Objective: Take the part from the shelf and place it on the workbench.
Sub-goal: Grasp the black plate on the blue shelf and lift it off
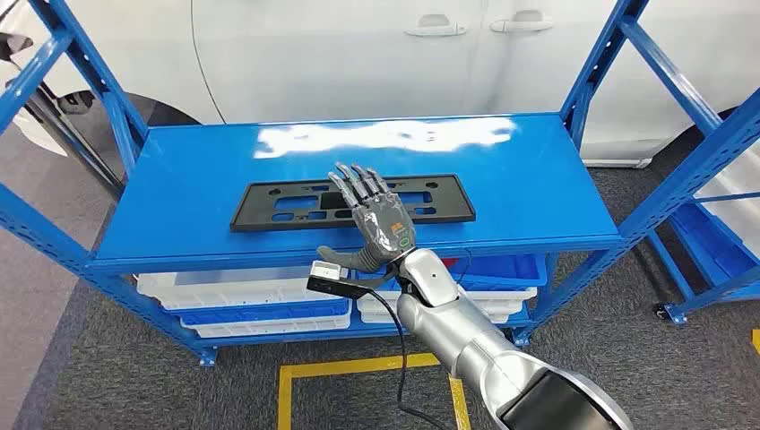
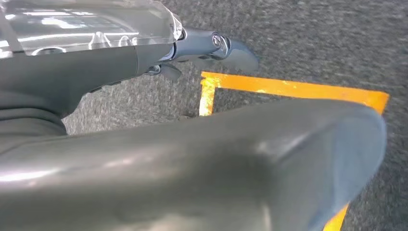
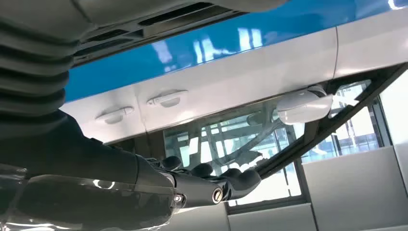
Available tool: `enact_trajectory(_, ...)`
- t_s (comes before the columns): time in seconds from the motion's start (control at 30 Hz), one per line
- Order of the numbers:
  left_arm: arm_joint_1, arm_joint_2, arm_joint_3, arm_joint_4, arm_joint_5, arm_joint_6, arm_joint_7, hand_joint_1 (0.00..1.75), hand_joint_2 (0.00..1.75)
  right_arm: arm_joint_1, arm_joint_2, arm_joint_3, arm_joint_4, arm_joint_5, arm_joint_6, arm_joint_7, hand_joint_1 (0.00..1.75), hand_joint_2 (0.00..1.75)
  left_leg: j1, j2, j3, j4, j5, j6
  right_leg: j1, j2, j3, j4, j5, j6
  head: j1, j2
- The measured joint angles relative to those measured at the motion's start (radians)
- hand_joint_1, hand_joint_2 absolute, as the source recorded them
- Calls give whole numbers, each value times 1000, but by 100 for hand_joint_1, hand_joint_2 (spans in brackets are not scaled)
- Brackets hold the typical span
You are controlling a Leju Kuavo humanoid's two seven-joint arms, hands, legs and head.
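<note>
The part (image 1: 269,204) is a flat black rectangular frame with cut-outs, lying on the blue top board of the shelf (image 1: 538,179). My right hand (image 1: 372,219) hovers over the part's middle near the shelf's front edge, palm down, fingers spread and straight, holding nothing. In the right wrist view its dark fingers (image 3: 211,185) reach out flat beside the blue board (image 3: 240,43). My left hand (image 2: 211,48) hangs low over the carpet with its thumb and fingers apart and nothing between them.
A white car (image 1: 358,54) stands right behind the shelf. White and blue bins (image 1: 260,300) fill the lower level. A second blue rack (image 1: 708,224) stands at the right. Yellow tape (image 1: 358,367) marks the grey carpet in front.
</note>
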Motion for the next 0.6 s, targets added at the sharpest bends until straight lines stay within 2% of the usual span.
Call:
enact_trajectory(0.1,-1,0,-2,0,0,0,0,0,0,0,-3,-4,6,18,-3,7,0,175,3,2,2,-5,-1,-10,-2,2,4,-9,4,-2,0,0)
enact_trajectory(0.17,-2,1,-5,0,-2,0,0,0,0,-2,-5,-6,11,47,-7,20,0,175,2,2,-4,20,-23,-20,-11,2,16,-27,13,-6,0,0)
enact_trajectory(0.2,-3,2,-7,0,-3,1,0,0,0,-3,-5,-7,12,71,-8,31,0,175,3,2,-21,61,-48,-25,-16,1,21,-34,16,-7,0,0)
enact_trajectory(0.27,-3,2,-9,0,-5,3,-1,0,0,1,-8,-7,13,132,-8,56,0,175,8,2,-76,190,-112,-34,-16,0,24,-37,17,-9,0,0)
enact_trajectory(0.3,-3,2,-10,0,-6,4,-1,0,0,7,-11,-9,11,168,-8,69,0,175,11,2,-101,245,-131,-38,-17,0,25,-36,16,-9,-1,0)
enact_trajectory(0.33,-2,2,-11,0,-7,6,-1,0,0,16,-14,-12,5,204,-9,81,0,175,14,2,-112,269,-132,-42,-18,0,25,-35,15,-7,-1,0)
enact_trajectory(0.37,-2,3,-12,0,-7,8,-1,0,0,25,-18,-18,-6,247,-9,93,0,175,18,3,-104,254,-114,-46,-19,0,26,-33,13,-5,-1,0)
enact_trajectory(0.43,-2,4,-13,0,-8,11,-1,0,0,40,-25,-36,-33,331,-9,105,0,175,25,3,-40,128,-49,-52,-23,2,27,-24,5,5,-1,0)
enact_trajectory(0.47,-3,5,-14,0,-8,12,-2,0,0,43,-28,-47,-46,369,-9,108,0,175,25,2,-7,63,-28,-51,-23,3,25,-17,1,11,0,0)
enact_trajectory(0.5,-3,5,-15,0,-8,12,-3,0,0,45,-30,-57,-55,403,-9,110,0,175,25,1,14,21,-19,-46,-22,5,23,-11,-2,17,0,0)
enact_trajectory(0.53,-3,5,-15,0,-8,13,-5,0,0,45,-31,-65,-61,437,-9,113,0,175,24,-1,22,3,-20,-38,-20,5,20,-8,-4,22,0,0)
enact_trajectory(0.6,-2,5,-15,0,-8,14,-6,0,0,48,-32,-77,-69,495,-9,120,0,175,20,-2,22,2,-21,-19,-20,6,18,-7,-4,32,0,0)
